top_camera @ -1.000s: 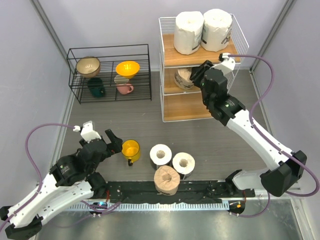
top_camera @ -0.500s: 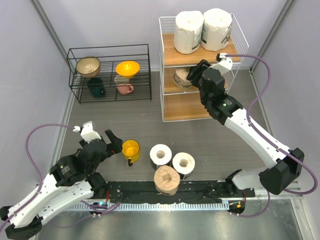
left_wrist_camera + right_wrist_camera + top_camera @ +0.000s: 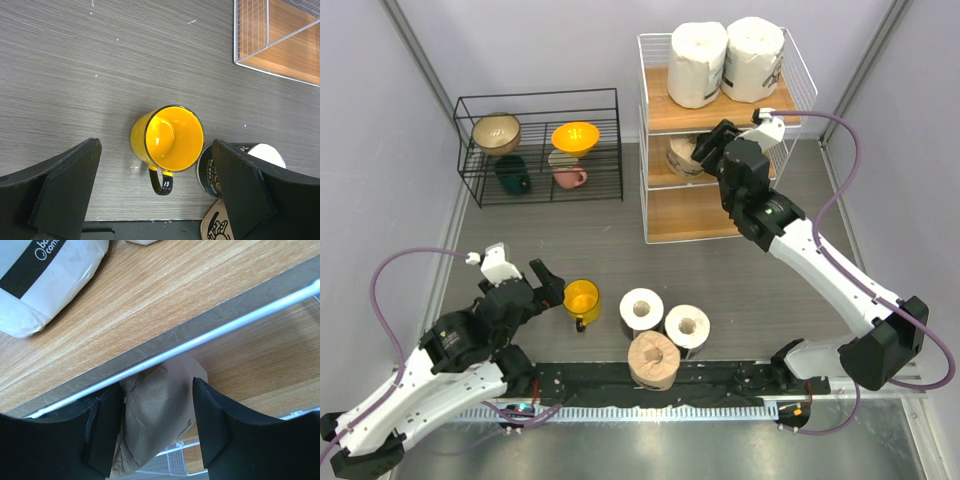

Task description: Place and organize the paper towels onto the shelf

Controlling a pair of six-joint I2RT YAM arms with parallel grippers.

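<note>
The shelf (image 3: 700, 215) stands at the back right. Two white paper towels (image 3: 698, 62) (image 3: 752, 58) stand on its top board. My right gripper (image 3: 705, 150) reaches into the middle tier, opening around a beige-brown paper towel roll (image 3: 686, 156). In the right wrist view that crumpled roll (image 3: 160, 410) fills the gap between my fingers (image 3: 102, 430), under the top board's wire edge (image 3: 200, 342). Three more rolls stand on the floor: white (image 3: 641, 311), white (image 3: 687, 326), beige (image 3: 653, 360). My left gripper (image 3: 548, 285) is open and empty.
A yellow cup (image 3: 581, 298) stands just left of the floor rolls; in the left wrist view the cup (image 3: 172, 137) lies between my open fingers, beside a dark-wrapped roll (image 3: 210, 170). A low black wire rack (image 3: 540, 150) with bowls stands at the back left.
My right gripper has barely moved in the shelf's middle tier with the brown roll. The left arm has not moved.
</note>
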